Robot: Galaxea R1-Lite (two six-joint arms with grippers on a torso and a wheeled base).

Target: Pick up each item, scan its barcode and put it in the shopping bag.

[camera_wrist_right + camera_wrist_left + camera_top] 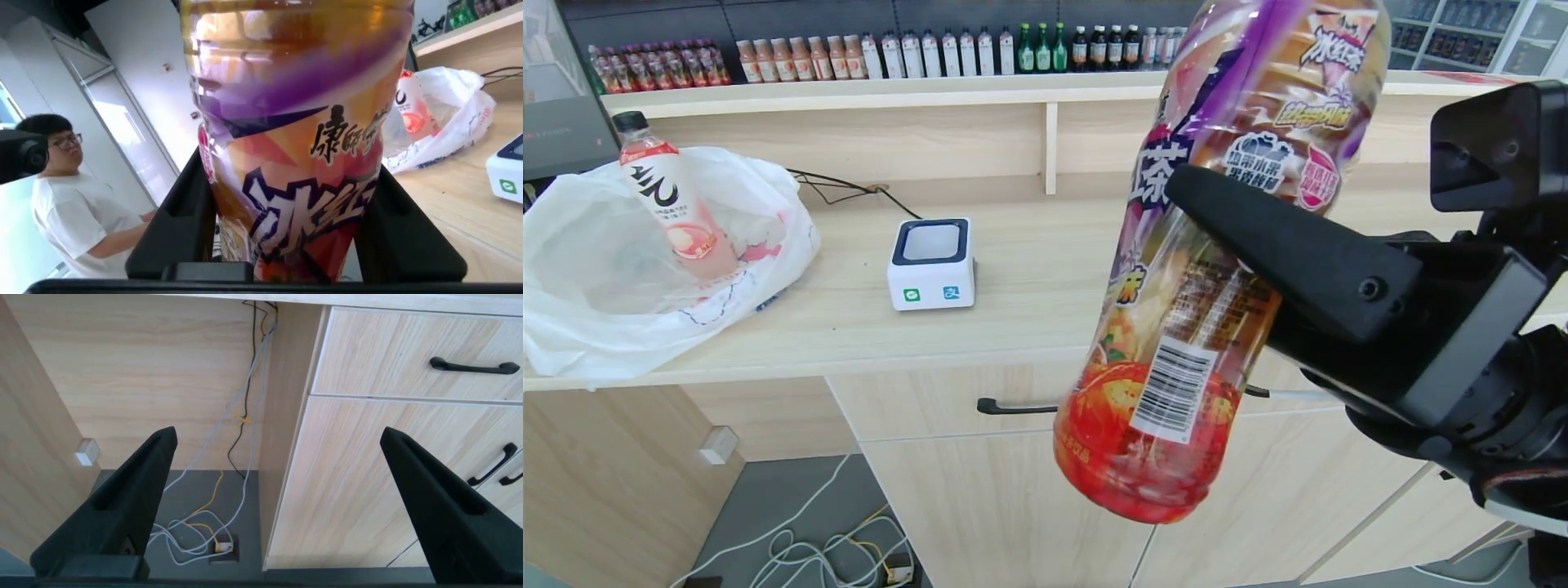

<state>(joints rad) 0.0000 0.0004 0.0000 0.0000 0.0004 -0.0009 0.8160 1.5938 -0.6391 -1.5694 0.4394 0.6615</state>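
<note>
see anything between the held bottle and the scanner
Nothing visible does. The bottle, held in the right tool before the counter, has an open line to the scanner; the shopping bag lies farther left.

The head camera is looking forward and down over the counter [1029,269], with the bottle [1217,245] looming at its lens. The right wrist camera is peering through the right gripper [290,159] at that bottle from very near, sharing the shopping bag [441,106] and scanner [507,175] with the head view. The left wrist camera is facing the cabinet front below, sharing its drawer handle [474,367] and floor cables [196,531].
</note>
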